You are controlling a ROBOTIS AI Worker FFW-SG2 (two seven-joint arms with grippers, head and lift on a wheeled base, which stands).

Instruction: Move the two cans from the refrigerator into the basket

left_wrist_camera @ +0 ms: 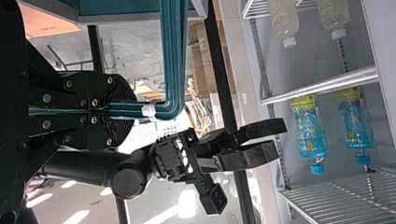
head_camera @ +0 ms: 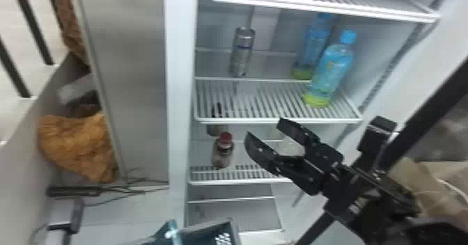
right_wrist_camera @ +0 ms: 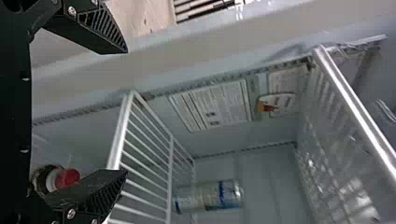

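Note:
One silver can (head_camera: 242, 53) stands upright at the left on the middle refrigerator shelf; in the right wrist view the can (right_wrist_camera: 208, 196) appears sideways beyond the fingers. My right gripper (head_camera: 264, 127) is open, in front of the refrigerator, lower than the can and to its right. In the right wrist view nothing is between the tips of my right gripper (right_wrist_camera: 126, 112). The teal basket (head_camera: 209, 232) is at the bottom edge of the head view, its interior mostly cut off. My left gripper (left_wrist_camera: 133, 110) is shut on the basket's handle (left_wrist_camera: 172, 56).
Two blue bottles (head_camera: 330, 70) stand at the right of the can's shelf (head_camera: 278, 120). A red-capped bottle occupies the shelf below, at the left. Another wire shelf (head_camera: 324, 9) hangs above. The refrigerator's left wall edge (head_camera: 179, 105) runs beside the can.

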